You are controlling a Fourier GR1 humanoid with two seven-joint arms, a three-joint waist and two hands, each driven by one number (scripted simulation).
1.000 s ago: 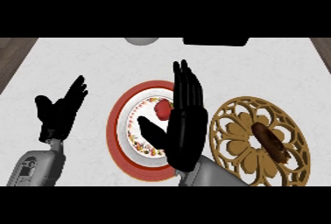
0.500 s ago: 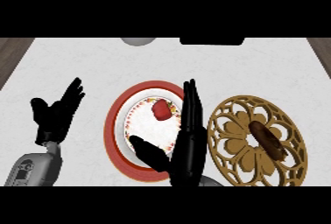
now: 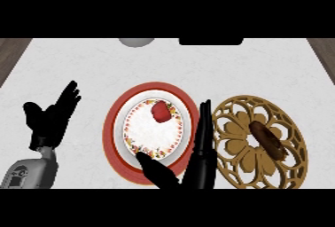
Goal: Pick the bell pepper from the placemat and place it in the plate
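Note:
A red bell pepper (image 3: 160,111) lies on the upper part of the white plate with the red rim (image 3: 115,128). To its right is the round gold openwork placemat (image 3: 235,146), with a brown oblong item (image 3: 267,140) on it. My right hand (image 3: 200,159) is open, seen edge-on, its straight fingers pointing up between the plate and the placemat, thumb over the plate's lower rim. It holds nothing. My left hand (image 3: 51,119) rests open at the left, fingers up, apart from the plate.
A grey rounded object (image 3: 136,42) and a dark flat object (image 3: 211,41) sit at the counter's far edge. Wooden strips show at both upper corners beyond the white counter (image 3: 85,66).
My right hand has drawn back toward the lower edge and turned edge-on, leaving the pepper lying on the plate. The left hand has barely moved.

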